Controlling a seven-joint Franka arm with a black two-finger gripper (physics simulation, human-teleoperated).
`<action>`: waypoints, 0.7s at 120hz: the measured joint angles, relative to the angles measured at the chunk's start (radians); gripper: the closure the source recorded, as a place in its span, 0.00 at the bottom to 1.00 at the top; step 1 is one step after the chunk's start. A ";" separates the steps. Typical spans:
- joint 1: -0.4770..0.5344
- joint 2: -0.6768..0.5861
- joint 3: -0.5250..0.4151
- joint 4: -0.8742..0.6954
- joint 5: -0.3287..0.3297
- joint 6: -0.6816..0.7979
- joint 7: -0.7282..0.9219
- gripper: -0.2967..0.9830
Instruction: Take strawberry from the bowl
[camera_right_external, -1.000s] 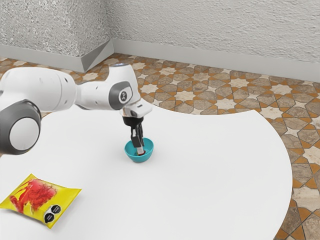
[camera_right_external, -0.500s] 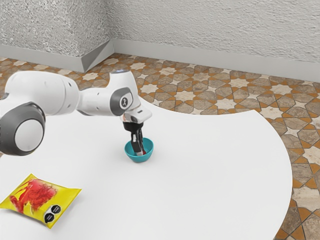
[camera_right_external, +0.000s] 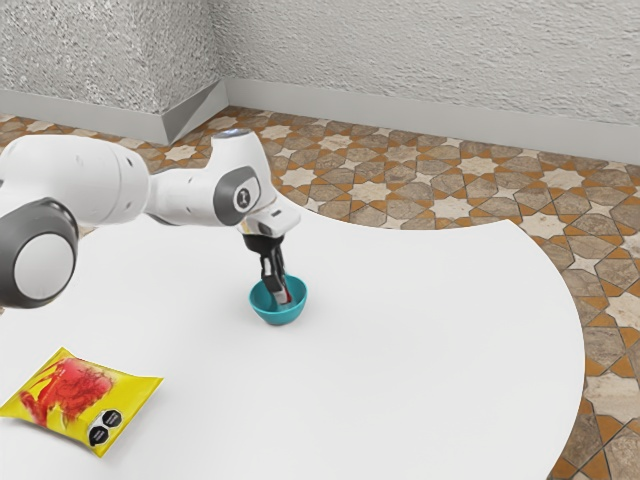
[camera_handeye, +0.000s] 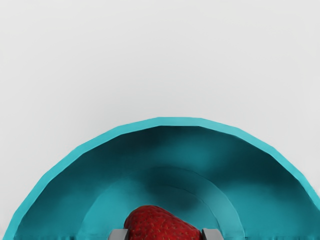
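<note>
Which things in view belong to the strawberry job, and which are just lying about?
In the job:
- red, seed-dotted strawberry, between the claw's fingers
- teal round bowl, which the strawberry must leave
- black two-finger claw, shut on the strawberry

Not in the job:
- yellow bag with red print, lying on the white table

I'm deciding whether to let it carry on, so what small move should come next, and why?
I'd probably ease the gripper straight up until the strawberry clears the teal bowl's rim: both fingertips appear to press the strawberry from opposite sides, but it is down inside the bowl.
</note>
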 joint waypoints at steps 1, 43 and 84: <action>0.000 -0.005 0.000 -0.004 0.000 0.001 0.000 0.71; -0.131 -0.027 -0.019 0.010 -0.002 -0.002 -0.025 0.67; -0.137 -0.265 -0.006 0.006 -0.002 -0.136 -0.129 0.34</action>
